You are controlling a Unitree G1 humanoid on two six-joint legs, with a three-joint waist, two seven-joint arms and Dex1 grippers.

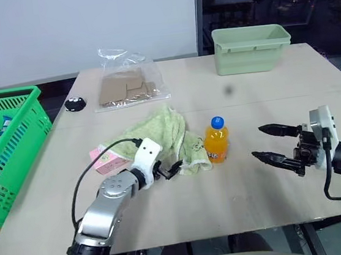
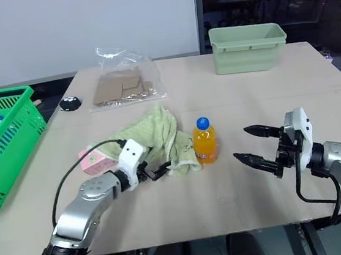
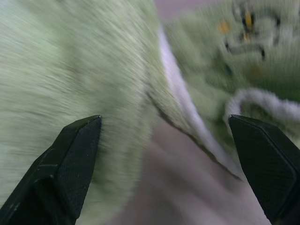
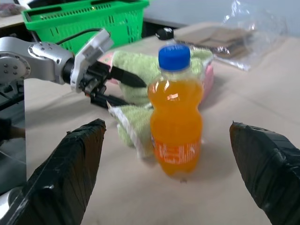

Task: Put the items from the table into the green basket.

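Observation:
A pale green towel (image 1: 159,132) lies crumpled in the middle of the table (image 1: 228,201), partly over a pink box (image 1: 106,160) on its left. An orange soda bottle (image 1: 217,140) with a blue cap stands upright just right of the towel. My left gripper (image 1: 175,167) is open at the towel's near edge; in the left wrist view the towel (image 3: 93,70) sits close between the spread fingers (image 3: 77,159). To the right of the bottle my right gripper (image 1: 258,142) is open and empty, pointing at the bottle (image 4: 176,126). The green basket (image 1: 12,145) stands at the table's left side.
A pale sage-green tub (image 1: 251,47) stands at the far right of the table. At the far left lie a clear bag of cardboard pieces (image 1: 126,86) and, beside it, a small black disc (image 1: 75,104). The basket holds a few items.

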